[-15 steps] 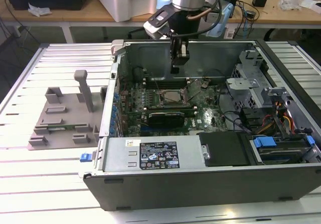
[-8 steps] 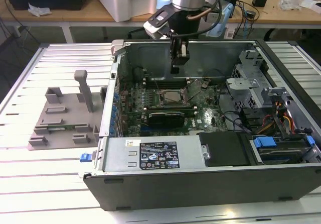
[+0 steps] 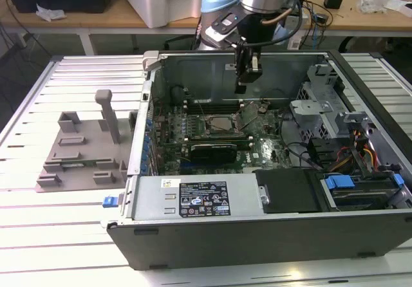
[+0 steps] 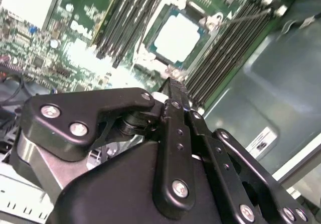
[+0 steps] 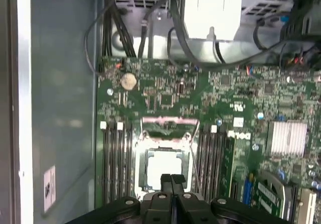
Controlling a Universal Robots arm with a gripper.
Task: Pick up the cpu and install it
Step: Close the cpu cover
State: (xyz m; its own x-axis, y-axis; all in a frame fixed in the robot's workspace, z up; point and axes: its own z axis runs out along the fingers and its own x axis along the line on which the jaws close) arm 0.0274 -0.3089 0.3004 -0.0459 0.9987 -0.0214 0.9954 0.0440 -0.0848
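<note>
The gripper (image 5: 171, 179) is fully closed, its fingers pressed together with nothing between them, and hangs above the green motherboard (image 5: 170, 96) inside the open computer case (image 3: 257, 235). Near its tips the cpu (image 5: 163, 168) lies flat in the socket (image 5: 142, 170), between the rows of memory slots (image 5: 116, 158). A grey plastic tray (image 3: 80, 152) sits outside the case on the exterior view's left.

An open computer case (image 3: 257, 242) lies on a slatted metal table (image 3: 51, 235), its green motherboard (image 5: 165, 91) exposed. A grey plastic tray (image 3: 80, 171) with upright posts sits just beside it.
</note>
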